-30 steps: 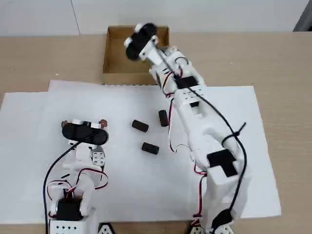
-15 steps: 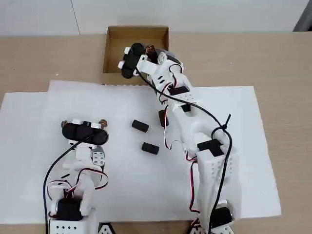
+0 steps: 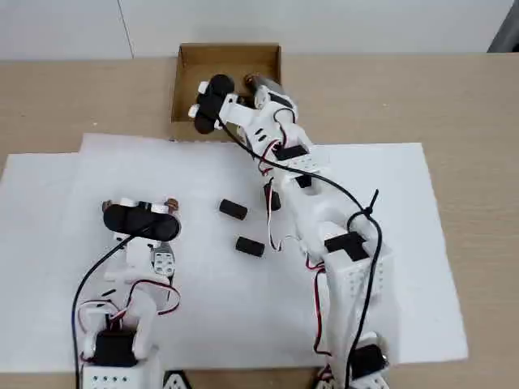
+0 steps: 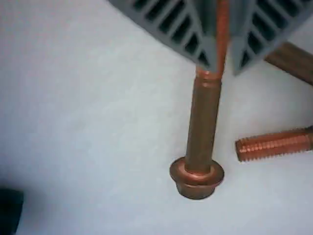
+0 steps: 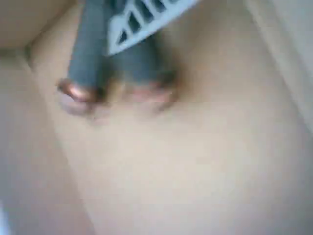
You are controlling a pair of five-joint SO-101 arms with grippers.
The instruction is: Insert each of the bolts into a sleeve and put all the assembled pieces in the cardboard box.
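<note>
**Right arm in the box, left arm over a bolt**

The box (image 3: 186, 77) sits on the table (image 3: 470, 97) just past the far edge of the white sheet (image 3: 203, 324). The right gripper (image 3: 243, 89) is down inside it. In the right wrist view, two copper ends (image 5: 76, 90) (image 5: 151, 90) lie on the box floor (image 5: 171, 161) at the tips of grey shapes. The view is too blurred to tell whether these are finished pieces, or whether the fingers are parted or grip anything.

Three black sleeves lie loose on the sheet between the arms. One (image 3: 233, 209) is near the middle, one (image 3: 250, 246) is closer to the arm bases, and one (image 3: 272, 197) is partly under the right arm.

The left gripper (image 4: 215, 58) is slightly open above the threaded end of a bolt (image 4: 203, 122). The bolt lies flat on the sheet. Two more bolts (image 4: 274, 144) (image 4: 293, 56) lie flat just beside it.
</note>
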